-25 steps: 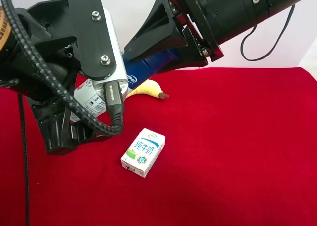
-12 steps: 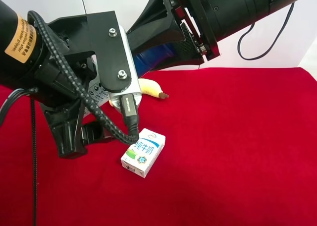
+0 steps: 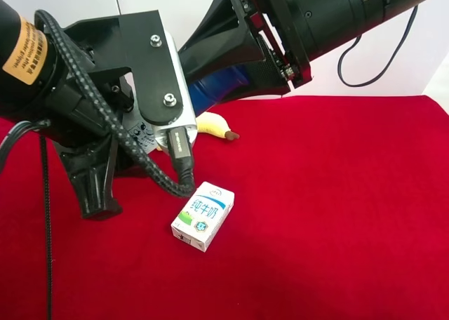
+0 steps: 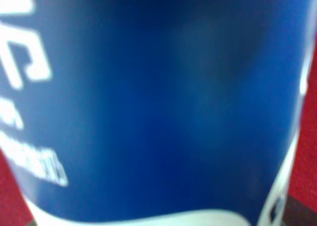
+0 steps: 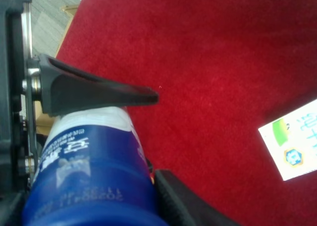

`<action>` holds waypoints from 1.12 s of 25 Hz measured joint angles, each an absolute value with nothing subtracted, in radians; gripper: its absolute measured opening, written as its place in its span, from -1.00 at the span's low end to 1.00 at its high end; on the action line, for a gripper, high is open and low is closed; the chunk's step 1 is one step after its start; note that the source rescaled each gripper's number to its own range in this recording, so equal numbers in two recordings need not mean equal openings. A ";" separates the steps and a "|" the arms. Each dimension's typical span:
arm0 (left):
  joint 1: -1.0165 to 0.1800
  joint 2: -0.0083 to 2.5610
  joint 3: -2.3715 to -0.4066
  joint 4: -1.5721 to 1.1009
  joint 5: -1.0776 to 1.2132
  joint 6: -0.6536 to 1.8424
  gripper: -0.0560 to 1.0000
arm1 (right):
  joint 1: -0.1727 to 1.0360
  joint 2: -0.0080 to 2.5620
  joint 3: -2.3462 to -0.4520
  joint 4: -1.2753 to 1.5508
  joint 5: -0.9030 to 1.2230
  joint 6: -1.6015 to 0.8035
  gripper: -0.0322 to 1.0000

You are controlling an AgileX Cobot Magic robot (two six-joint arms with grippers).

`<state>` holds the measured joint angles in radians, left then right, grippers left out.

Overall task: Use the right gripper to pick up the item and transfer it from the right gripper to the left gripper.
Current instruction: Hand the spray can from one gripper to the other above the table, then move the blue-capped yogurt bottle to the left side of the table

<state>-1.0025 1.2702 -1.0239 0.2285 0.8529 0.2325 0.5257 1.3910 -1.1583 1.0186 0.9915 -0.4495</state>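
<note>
Right gripper point(image 3: 193, 78) point(image 5: 152, 136) is clamped on the bottle point(image 3: 223, 85) point(image 5: 89, 171) point(image 4: 158, 102). In the right wrist view one black finger point(image 5: 99, 92) lies along one side of the blue section and the other presses the opposite side. Both touch it. The grip is on the dark blue end.

The bottle is held up off the table point(image 3: 337, 194) and runs slantwise from the right gripper to the left gripper point(image 3: 105, 176), white end inside the left one. It sits over the far part of the table, close to the far edge, in the exterior high view's left half.

The left gripper's silver-grey plate point(image 3: 179, 81) covers the middle of the bottle, and one black finger point(image 3: 95, 190) points down toward the red table. Its other finger is hidden, so can't tell if this gripper is closed on the bottle or not. The left wrist view is filled with blurred blue label and white print, the bottle right up against the camera.

A braided cable point(image 3: 151, 174) loops across the left gripper, and its arm has an orange label point(image 3: 24, 50).

The banana point(image 3: 214, 125) lies on the table near the far edge, under the bottle and partly hidden by the left gripper. The milk carton point(image 3: 203, 215) point(image 5: 292, 146) lies flat about mid-table, apart from the banana and just beside the cable loop.
</note>
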 joint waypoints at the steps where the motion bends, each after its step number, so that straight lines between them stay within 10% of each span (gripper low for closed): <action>1: -1.003 1.270 -1.024 0.229 0.853 0.233 -0.84 | 0.526 1.391 -1.158 1.019 0.992 -0.450 -0.94; 6: -1.003 1.270 -1.024 0.232 0.852 0.242 -0.84 | 0.527 1.391 -1.158 1.007 0.996 -0.450 -0.79; 9: -1.003 1.270 -1.023 0.229 0.862 0.259 -0.84 | 0.527 1.389 -1.161 0.946 0.982 -0.439 0.32; 12: -1.003 1.269 -1.023 0.229 0.862 0.261 -0.84 | 0.527 1.387 -1.161 0.894 0.981 -0.407 0.81; 28: -1.003 1.269 -1.023 0.229 0.862 0.261 -0.84 | 0.527 1.331 -1.161 0.812 1.057 -0.387 0.96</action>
